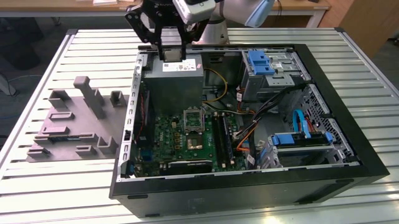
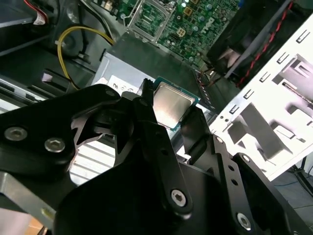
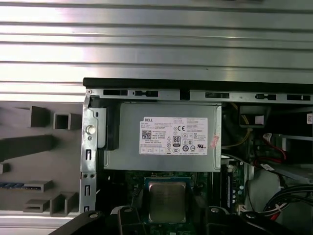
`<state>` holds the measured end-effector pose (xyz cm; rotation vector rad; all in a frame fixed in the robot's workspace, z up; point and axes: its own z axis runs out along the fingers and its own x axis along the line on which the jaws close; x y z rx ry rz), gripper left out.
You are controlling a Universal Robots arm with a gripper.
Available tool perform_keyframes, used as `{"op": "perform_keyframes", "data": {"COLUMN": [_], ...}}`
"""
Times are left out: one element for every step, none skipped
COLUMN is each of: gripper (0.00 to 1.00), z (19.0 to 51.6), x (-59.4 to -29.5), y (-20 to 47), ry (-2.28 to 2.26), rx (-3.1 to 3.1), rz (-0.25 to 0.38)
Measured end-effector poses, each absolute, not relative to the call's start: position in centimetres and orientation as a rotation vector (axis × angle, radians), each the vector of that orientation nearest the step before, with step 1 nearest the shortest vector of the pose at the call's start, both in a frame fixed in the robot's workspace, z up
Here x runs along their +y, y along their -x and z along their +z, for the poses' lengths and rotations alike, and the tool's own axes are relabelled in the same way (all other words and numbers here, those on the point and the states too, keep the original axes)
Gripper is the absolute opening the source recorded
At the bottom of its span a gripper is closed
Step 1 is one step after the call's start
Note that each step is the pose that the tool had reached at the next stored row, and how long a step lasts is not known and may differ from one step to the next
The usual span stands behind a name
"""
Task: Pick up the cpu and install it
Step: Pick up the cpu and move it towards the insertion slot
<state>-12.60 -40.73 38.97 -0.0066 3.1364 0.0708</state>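
Note:
The cpu (image 2: 171, 104), a small square chip with a shiny silver top, is clamped between the black fingers of my gripper (image 2: 172, 111). In the first wrist view the cpu (image 3: 167, 200) shows between the fingers, just past the grey power supply (image 3: 164, 137). In the exterior view my gripper (image 1: 172, 50) hangs over the back of the open computer case (image 1: 324, 177), above the power supply (image 1: 175, 86). The green motherboard (image 1: 187, 140) lies lower in the case, with a metal-framed socket (image 1: 192, 117) some way from the gripper.
A grey moulded tray (image 1: 74, 121) with upright blocks lies on the slatted metal table (image 1: 37, 186) at the exterior view's left. Blue drive brackets (image 1: 259, 63), orange and yellow cables (image 1: 215, 86) and a drive cage (image 1: 299, 144) crowd the case's other side.

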Motion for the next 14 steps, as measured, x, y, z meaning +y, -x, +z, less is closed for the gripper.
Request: {"op": "perform_keyframes", "data": {"gripper": [0.47,0.47,0.47,0.47,0.47,0.47,0.47,0.47,0.47,0.47,0.47,0.47,0.47,0.47], "z": [38.97,38.97,38.97,38.97,38.97,38.97,38.97,38.97,38.97,38.97,38.97,38.97,38.97,38.97], "x": [-40.73,-40.73,-40.74,-40.73,-40.73,-40.74,-40.74,-40.74,-40.73,-40.73,-40.73,-40.73,-40.74,-40.79], "y": [12.39,12.17,11.98,11.8,11.66,11.61,11.61,11.6,11.6,11.59,11.59,11.59,11.58,11.58], "ry": [0.007,0.007,0.007,0.007,0.007,0.007,0.007,0.006,0.006,0.007,0.007,0.007,0.007,0.007], "rx": [3.136,3.136,3.136,3.136,3.136,3.136,3.136,3.136,3.136,3.136,3.136,3.136,3.136,3.136], "rz": [0.071,0.071,0.071,0.071,0.071,0.071,0.071,0.071,0.071,0.071,0.071,0.071,0.071,0.071]}}
